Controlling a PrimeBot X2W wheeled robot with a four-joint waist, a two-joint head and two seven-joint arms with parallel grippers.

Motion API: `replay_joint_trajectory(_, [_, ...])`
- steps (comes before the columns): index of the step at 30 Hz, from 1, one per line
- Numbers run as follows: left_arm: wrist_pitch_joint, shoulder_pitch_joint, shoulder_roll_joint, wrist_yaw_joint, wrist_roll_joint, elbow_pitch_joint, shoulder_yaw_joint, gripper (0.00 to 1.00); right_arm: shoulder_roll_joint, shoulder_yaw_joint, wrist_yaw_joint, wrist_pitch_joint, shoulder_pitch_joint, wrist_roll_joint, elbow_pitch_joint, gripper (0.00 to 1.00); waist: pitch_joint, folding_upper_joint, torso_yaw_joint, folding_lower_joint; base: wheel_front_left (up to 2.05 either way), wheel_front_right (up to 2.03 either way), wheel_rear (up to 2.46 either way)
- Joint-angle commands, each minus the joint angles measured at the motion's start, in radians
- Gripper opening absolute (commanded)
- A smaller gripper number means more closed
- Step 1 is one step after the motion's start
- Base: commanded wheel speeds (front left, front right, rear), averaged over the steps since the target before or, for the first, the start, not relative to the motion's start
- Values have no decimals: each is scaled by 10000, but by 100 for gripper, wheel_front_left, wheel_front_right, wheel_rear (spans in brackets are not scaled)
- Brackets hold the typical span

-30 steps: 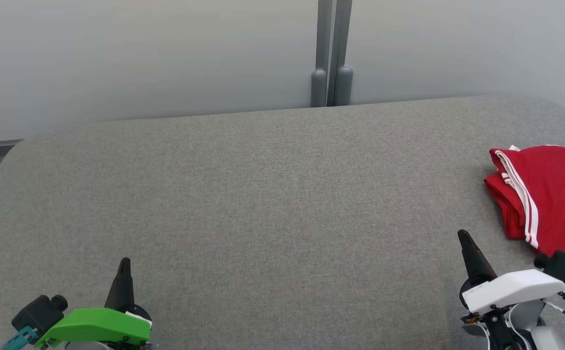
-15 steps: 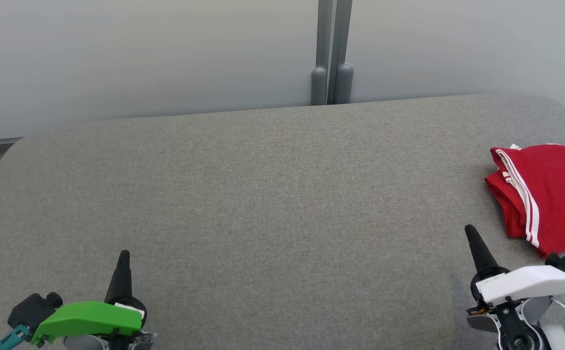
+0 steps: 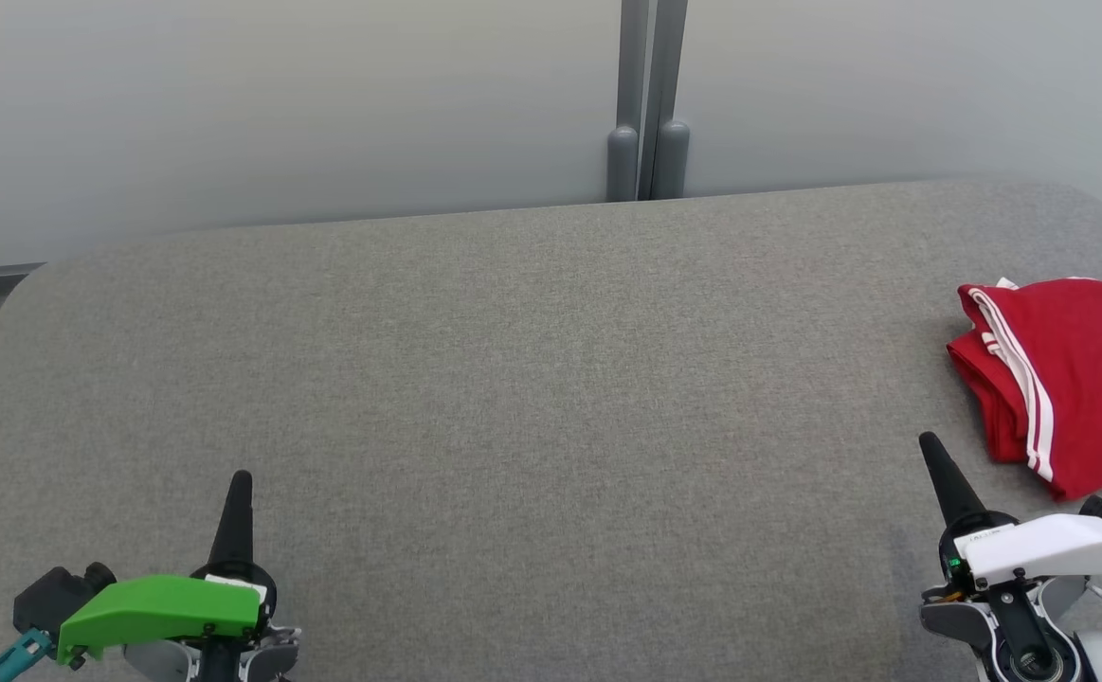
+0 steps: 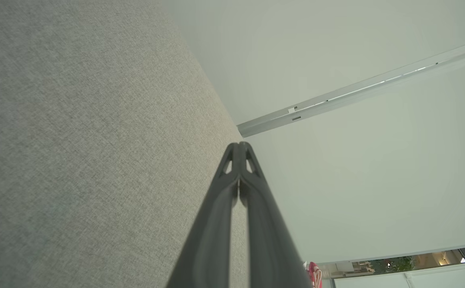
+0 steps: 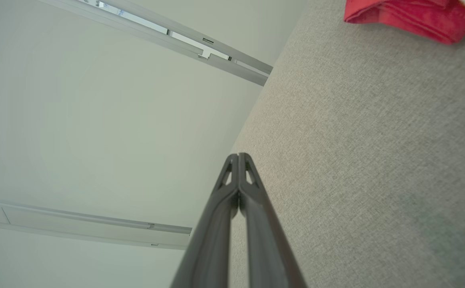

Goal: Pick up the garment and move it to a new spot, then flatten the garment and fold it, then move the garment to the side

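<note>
In the past second the left gripper [image 3: 239, 483], two long dark fingers under a green plastic cover, has advanced over the grey fabric-covered table [image 3: 551, 379]. Its tip now sits higher in the head view and slightly further to the robot's left. The right gripper [image 3: 930, 445], dark fingers under a white plastic cover, has eased forward and to the robot's right. Its wrist is now closer to the frame's edge, below the red garment with white stripes [image 3: 1072, 369]. The head camera has tipped a touch, nudging the whole scene upward.
</note>
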Motion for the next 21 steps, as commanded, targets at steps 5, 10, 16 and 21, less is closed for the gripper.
replay_joint_trajectory(5, [139,-319,-66,-176,-477,-11,196,0,-68,-149,3,151,-249,649,-4,0,21,0,3,0,0,0,0])
replay_joint_trajectory(10, [233,-364,-149,-274,-797,21,306,0,-67,-244,4,246,-271,1081,30,0,41,0,5,0,0,0,0])
replay_joint_trajectory(16, [339,-441,-232,-379,-1222,53,425,0,-67,-349,4,345,-327,1584,64,0,65,0,7,0,0,0,0])
replay_joint_trajectory(21, [425,-504,-298,-462,-1509,83,528,0,-66,-436,3,430,-353,1996,96,0,85,0,9,0,0,0,0])
